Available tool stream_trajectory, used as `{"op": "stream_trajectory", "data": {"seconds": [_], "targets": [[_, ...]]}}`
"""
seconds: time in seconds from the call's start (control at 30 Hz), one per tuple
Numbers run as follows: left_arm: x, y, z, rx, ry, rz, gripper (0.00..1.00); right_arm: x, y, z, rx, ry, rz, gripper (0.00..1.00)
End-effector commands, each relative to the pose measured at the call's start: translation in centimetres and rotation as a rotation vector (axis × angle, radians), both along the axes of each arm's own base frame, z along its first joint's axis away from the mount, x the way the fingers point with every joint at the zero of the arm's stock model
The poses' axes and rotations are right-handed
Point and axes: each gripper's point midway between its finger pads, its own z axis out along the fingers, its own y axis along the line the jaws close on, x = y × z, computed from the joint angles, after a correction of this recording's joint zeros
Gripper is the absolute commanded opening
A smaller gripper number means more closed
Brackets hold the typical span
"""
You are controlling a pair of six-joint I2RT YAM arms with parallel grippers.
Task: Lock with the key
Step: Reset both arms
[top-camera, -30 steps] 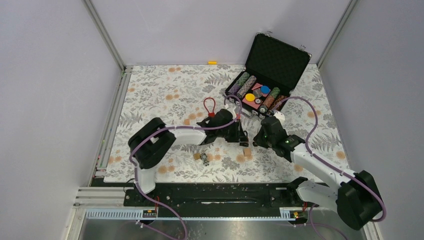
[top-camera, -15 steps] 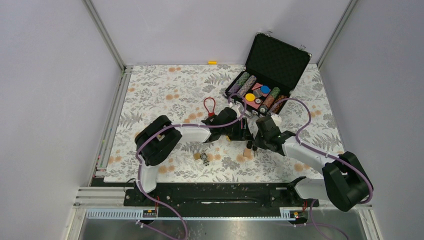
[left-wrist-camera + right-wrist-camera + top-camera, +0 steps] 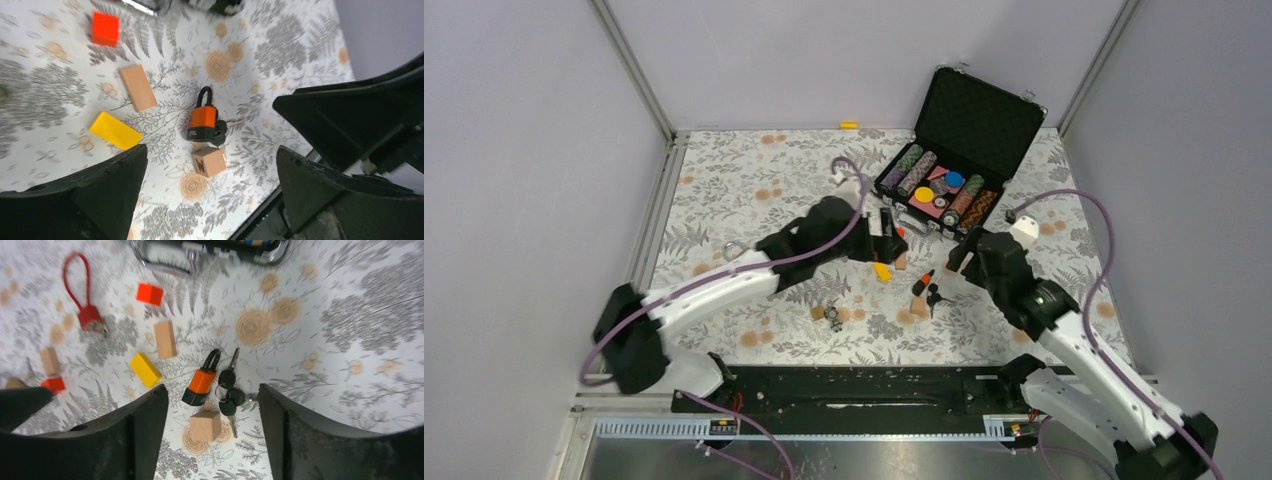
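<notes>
So right now nobody's holding anything. The left gripper point(image 3: 887, 235) has its fingers spread as wide as they go, and the right gripper point(image 3: 961, 255) is spread too, both hanging over the mat point(image 3: 744, 190). The orange padlock point(image 3: 201, 381) lies flat between them, with the bunch of keys point(image 3: 228, 392) right against its base. I honestly can't tell if a key is sitting in the keyhole or if the shackle is clicked shut.

My guess is the next move is both grippers drawing back, leaving the padlock and keys on the mat.

Annoying bit: a wooden cube point(image 3: 205, 426) sits just on the near side, crowding the keys. The yellow block point(image 3: 145, 369), long wooden block point(image 3: 165, 339), red cube point(image 3: 150, 293) and red cable lock point(image 3: 90, 317) sit off to the left, and the chip case point(image 3: 976, 120) is at the back.
</notes>
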Motion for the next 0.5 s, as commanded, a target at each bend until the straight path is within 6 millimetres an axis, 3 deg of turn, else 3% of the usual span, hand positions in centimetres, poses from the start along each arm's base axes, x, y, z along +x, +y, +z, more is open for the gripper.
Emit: {"op": "stream_trajectory", "data": {"seconds": [0.0,0.13,0.2,0.27,0.47], "targets": [[-0.6,6.5,4.6,0.068,-0.138,0.131,0.99,-1.5,-4.6,5.2,-0.076,-0.170,-0.109,0.83],[-2.4,13.0,10.1,0.043,-0.288,0.245,0.99,-3.8,-7.7,9.7,-0.046,-0.364,-0.176,0.91],[-3.6,16.0,12.3,0.028,-0.359,0.292,0.99,-5.3,-9.7,11.6,-0.045,-0.434,-0.230,0.99],[-4.7,18.9,14.2,0.016,-0.426,0.333,0.99,-6.8,-11.5,13.4,-0.038,-0.489,-0.286,1.00],[-7.4,25.5,17.4,-0.033,-0.547,0.451,0.99,-11.1,-16.6,17.1,-0.033,-0.604,-0.448,1.00]]}}
